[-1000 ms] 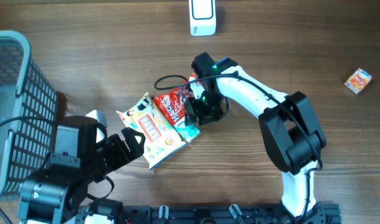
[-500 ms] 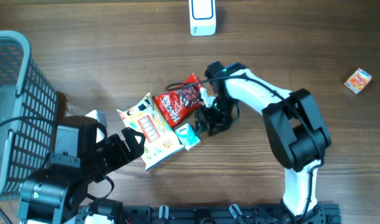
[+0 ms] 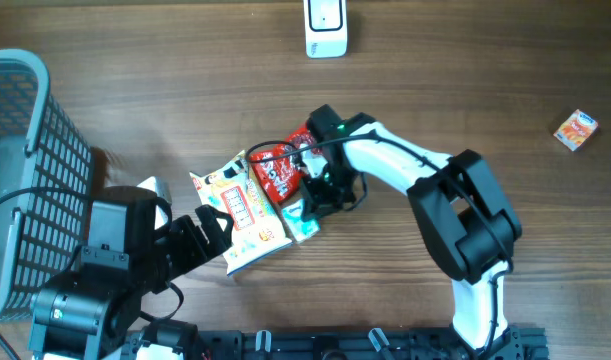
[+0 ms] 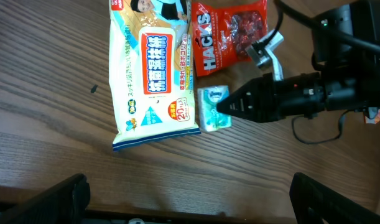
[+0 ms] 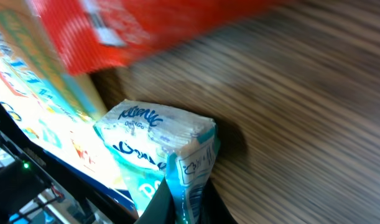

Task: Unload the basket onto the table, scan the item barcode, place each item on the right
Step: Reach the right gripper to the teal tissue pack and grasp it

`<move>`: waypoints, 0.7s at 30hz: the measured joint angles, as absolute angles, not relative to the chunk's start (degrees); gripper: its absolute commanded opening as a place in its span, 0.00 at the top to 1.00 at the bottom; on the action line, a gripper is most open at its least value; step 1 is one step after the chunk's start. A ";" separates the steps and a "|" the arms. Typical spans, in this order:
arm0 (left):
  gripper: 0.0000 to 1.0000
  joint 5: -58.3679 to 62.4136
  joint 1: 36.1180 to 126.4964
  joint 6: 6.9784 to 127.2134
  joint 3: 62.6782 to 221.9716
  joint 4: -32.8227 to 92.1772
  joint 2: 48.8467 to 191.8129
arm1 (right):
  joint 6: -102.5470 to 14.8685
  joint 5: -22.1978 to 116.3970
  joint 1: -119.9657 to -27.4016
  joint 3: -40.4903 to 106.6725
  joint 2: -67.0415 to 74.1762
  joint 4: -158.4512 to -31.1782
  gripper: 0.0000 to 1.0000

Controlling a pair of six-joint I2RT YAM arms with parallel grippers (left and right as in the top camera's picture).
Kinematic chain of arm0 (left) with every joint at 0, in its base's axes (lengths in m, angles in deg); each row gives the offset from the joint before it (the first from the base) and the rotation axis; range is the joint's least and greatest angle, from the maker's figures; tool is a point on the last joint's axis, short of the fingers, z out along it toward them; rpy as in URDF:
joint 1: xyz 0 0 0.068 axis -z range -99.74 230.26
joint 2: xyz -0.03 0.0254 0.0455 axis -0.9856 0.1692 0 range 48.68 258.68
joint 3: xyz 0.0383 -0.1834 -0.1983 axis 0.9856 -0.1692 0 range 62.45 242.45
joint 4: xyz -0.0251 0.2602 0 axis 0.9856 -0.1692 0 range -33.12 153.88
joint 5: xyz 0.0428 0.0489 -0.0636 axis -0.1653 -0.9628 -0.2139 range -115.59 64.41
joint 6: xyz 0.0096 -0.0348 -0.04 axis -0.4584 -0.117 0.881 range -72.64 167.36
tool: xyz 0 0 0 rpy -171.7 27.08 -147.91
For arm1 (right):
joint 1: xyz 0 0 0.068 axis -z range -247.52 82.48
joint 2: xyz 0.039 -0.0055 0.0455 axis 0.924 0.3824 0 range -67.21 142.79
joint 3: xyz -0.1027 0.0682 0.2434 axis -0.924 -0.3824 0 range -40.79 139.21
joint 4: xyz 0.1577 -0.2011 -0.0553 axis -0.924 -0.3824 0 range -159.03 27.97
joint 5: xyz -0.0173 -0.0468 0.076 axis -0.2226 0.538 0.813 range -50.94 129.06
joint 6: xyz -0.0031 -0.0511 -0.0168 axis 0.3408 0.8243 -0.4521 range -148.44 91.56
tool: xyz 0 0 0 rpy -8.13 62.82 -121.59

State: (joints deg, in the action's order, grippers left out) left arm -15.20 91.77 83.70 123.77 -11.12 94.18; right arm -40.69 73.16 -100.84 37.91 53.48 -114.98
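Note:
A small teal tissue pack (image 5: 155, 140) lies on the wooden table beside a red candy bag (image 3: 280, 168) and a pale wet-wipes pack (image 3: 243, 210). My right gripper (image 5: 185, 196) is shut on the tissue pack's sealed end flap, where a bit of barcode shows between the fingers. From overhead the right gripper (image 3: 311, 204) sits at the tissue pack (image 3: 303, 217). The left gripper (image 3: 207, 238) stands open just left of the wipes pack, holding nothing. In the left wrist view the tissue pack (image 4: 213, 107) meets the right gripper (image 4: 226, 107). A white scanner (image 3: 325, 26) stands at the far edge.
A grey mesh basket (image 3: 30, 160) fills the left side. A small orange box (image 3: 575, 130) lies at the far right. The right arm's cable (image 3: 275, 148) loops over the red bag.
The right gripper swung slightly right, then came back left and closed on the tissue pack's end flap. The red bag shifted a little. The left arm stayed still.

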 measured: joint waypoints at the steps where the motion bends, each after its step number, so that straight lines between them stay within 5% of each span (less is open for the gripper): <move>1: 0.00 -15.20 91.77 83.70 123.77 -11.14 94.18 | -38.88 74.96 -99.11 37.87 53.52 -115.90 0.96; 11: 0.00 -15.20 91.77 83.70 123.77 -11.12 94.16 | -16.32 101.88 -81.56 37.34 53.67 -122.93 0.96; 13: 0.00 -15.20 91.77 83.70 123.77 -11.10 94.18 | -18.57 97.45 -81.52 37.32 53.67 -122.85 0.92; 16: 0.00 -15.20 91.77 83.70 123.77 -11.12 94.18 | -26.46 82.19 -81.56 37.25 53.70 -124.40 0.69; 21: 0.00 -15.20 91.77 83.70 123.77 -10.99 94.18 | -38.79 56.22 -81.34 42.76 53.43 -140.35 0.49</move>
